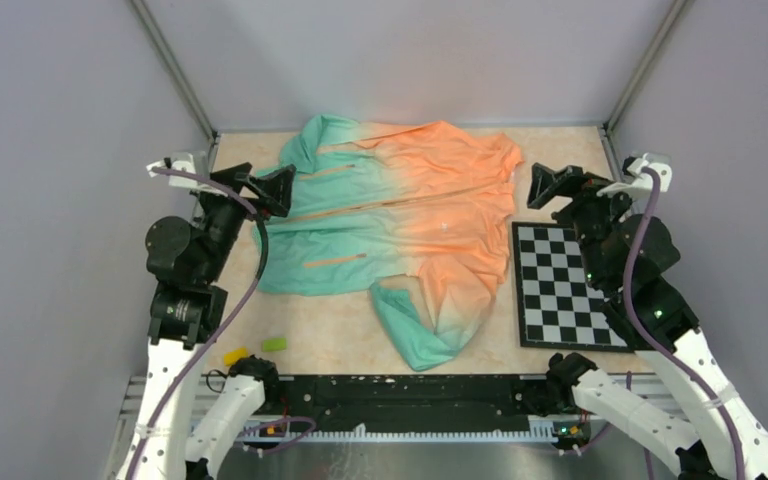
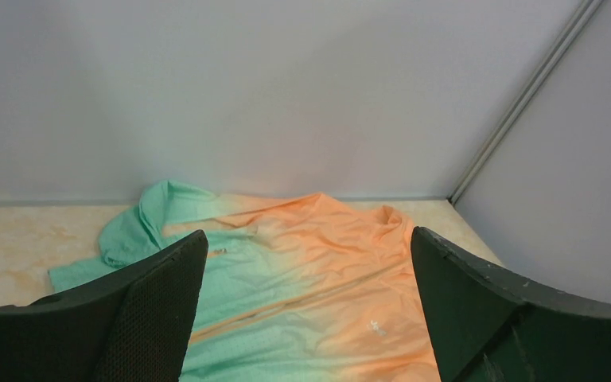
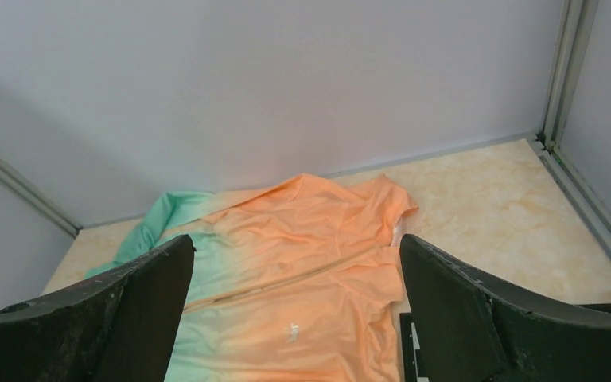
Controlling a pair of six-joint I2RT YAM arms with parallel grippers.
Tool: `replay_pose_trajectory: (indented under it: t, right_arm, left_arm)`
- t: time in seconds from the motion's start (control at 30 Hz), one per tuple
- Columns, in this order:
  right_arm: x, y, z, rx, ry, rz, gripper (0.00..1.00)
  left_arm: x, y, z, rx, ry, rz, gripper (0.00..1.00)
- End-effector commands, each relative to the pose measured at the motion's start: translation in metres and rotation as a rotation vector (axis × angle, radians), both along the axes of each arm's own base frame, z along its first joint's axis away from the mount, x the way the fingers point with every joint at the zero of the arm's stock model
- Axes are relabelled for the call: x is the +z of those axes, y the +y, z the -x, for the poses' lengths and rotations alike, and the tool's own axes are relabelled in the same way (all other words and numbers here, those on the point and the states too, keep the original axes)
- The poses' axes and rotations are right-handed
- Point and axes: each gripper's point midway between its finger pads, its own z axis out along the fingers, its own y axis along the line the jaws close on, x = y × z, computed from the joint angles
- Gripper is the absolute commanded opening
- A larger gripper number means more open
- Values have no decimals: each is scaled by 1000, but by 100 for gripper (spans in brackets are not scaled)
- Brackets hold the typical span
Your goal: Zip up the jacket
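— On the far half of the table (image 1: 340, 330), how does the jacket (image 1: 400, 215) lie?

— You find it spread flat there, with its long axis running left to right. The teal end points toward the left arm. The orange end points toward the right arm and stops just beside the checkerboard (image 1: 565, 285). The zipper line (image 1: 390, 207) follows the same axis through the middle of the garment. You cannot tell from these views whether the zipper is closed. One sleeve (image 1: 430, 320) folds away from the body toward the near edge, orange where it starts and teal at its tip.

— What is the condition of each end effector?

— Your left gripper (image 1: 276, 190) hangs over the teal edge of the jacket, facing across the garment. In its wrist view both fingers (image 2: 159, 302) are spread wide, with nothing between them and no contact with the fabric. Your right gripper (image 1: 548, 185) hangs just past the orange edge, above the far end of the checkerboard. Its fingers (image 3: 151, 310) are likewise spread wide: released, holding nothing, clear of the jacket.
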Motion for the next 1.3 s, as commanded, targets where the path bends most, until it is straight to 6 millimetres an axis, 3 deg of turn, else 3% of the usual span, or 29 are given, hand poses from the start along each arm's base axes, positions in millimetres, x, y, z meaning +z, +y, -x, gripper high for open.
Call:
replay_pose_trajectory:
  t: [0.0, 0.17, 0.3, 0.47, 0.5, 0.67, 0.83, 0.97, 1.03, 1.1, 1.27]
  right_arm:
    - [-22, 4, -8, -12, 45, 7, 99]
    - [-51, 19, -15, 35, 93, 23, 99]
    - [-77, 47, -15, 177, 124, 37, 99]
    - [-132, 62, -20, 205, 184, -101, 99]
    - [-150, 68, -20, 231, 204, -99, 99]
    - [-186, 109, -24, 396, 272, -151, 98]
    - [-211, 157, -32, 566, 380, -205, 90]
    - [-222, 208, -36, 764, 459, -232, 81]
    - [-238, 234, -40, 822, 517, -210, 79]
    - [-240, 262, -44, 884, 538, -188, 79]
    - [-255, 330, -46, 1066, 577, -160, 77]
  left_arm:
    - [-36, -9, -14, -40, 110, -12, 99]
    - [-88, -13, -24, -57, 271, -53, 99]
    - [-126, -12, -30, -53, 395, -77, 99]
    - [-174, -15, -35, -67, 552, -98, 99]
    - [-185, -12, -38, -47, 597, -103, 99]
    - [-235, 5, -47, 61, 806, -92, 99]
    - [-239, 21, -66, 120, 818, 11, 99]
    - [-236, 35, -91, 108, 817, 149, 99]
    - [-237, 40, -104, 85, 832, 233, 99]
    - [-245, 44, -118, 58, 857, 283, 99]
    - [-269, 58, -150, 77, 1004, 209, 99]
